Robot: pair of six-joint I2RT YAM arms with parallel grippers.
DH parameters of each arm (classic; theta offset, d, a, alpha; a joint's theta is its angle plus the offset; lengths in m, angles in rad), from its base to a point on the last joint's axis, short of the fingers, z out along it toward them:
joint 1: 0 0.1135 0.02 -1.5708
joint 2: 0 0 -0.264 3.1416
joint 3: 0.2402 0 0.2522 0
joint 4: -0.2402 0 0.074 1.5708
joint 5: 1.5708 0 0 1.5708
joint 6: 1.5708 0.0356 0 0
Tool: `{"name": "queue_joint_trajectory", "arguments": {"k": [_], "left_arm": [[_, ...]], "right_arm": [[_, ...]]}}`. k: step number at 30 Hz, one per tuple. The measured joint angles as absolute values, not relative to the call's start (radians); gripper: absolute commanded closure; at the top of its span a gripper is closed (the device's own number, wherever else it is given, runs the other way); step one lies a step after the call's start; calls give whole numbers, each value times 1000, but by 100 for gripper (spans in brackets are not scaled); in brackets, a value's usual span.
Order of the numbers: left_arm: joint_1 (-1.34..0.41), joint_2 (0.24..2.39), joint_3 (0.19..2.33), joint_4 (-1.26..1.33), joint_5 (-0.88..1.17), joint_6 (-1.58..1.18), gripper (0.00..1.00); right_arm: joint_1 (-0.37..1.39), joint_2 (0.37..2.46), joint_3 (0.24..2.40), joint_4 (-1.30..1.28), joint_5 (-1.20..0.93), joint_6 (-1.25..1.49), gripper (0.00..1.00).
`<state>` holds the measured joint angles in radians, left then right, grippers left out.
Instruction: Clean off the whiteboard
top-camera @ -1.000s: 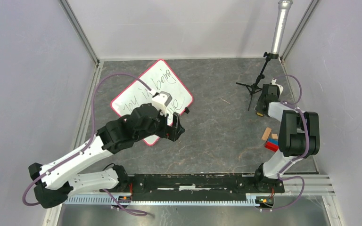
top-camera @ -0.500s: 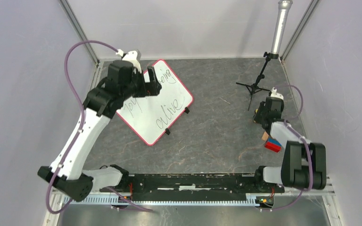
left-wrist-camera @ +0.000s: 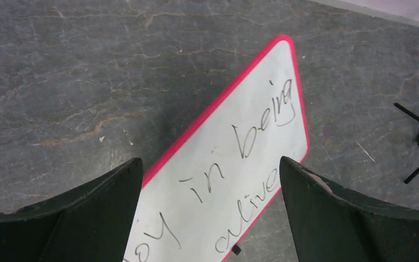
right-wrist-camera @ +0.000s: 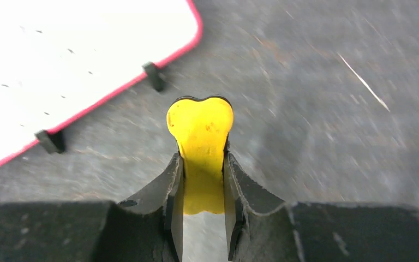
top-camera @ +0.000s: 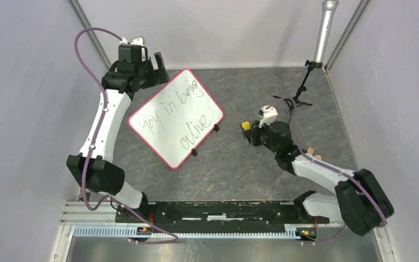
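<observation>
The whiteboard lies flat and turned diamond-wise at the left middle of the table, white with a red rim, two black clips on its near right edge and dark handwriting. My left gripper hangs open above the board's far left corner. In the left wrist view its wide-spread fingers frame the whiteboard far below, nothing between them. My right gripper is right of the board, shut on a yellow sponge. The sponge sticks out past that gripper, towards the whiteboard and its clips.
A small black tripod with a tall metal cylinder stands at the back right. A wooden block shows behind the right arm. Metal frame posts and grey walls close in the table's sides; a black rail runs along the near edge.
The left arm swung off the board's near side up to its far left corner, still open. The right arm closed on the yellow sponge at the right wall and carried it towards the board.
</observation>
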<state>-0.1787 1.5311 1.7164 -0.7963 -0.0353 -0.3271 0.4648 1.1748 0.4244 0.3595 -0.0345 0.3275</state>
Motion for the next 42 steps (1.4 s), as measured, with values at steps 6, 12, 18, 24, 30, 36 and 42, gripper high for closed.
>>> {"name": "queue_joint_trajectory", "arguments": {"k": [6, 12, 18, 24, 30, 36, 42], "left_arm": [[-117, 1659, 1758, -776, 22, -289, 6], [-70, 1763, 1781, -757, 141, -259, 11], [-17, 1802, 1783, -743, 230, -245, 22], [34, 1811, 1770, -697, 335, -245, 27], [38, 1822, 1753, -669, 402, -245, 32], [38, 1824, 1739, -665, 439, -246, 34], [38, 1824, 1721, -655, 448, -246, 36]], "right_arm": [[620, 1439, 714, 526, -34, 279, 87], [667, 1625, 995, 643, -43, 265, 87], [693, 1801, 1221, 632, -75, 239, 85], [738, 1967, 1459, 453, -113, 197, 83], [779, 2075, 1652, 287, -110, 154, 80], [805, 2122, 1721, 204, -96, 118, 71], [818, 2128, 1724, 151, -77, 95, 55]]}}
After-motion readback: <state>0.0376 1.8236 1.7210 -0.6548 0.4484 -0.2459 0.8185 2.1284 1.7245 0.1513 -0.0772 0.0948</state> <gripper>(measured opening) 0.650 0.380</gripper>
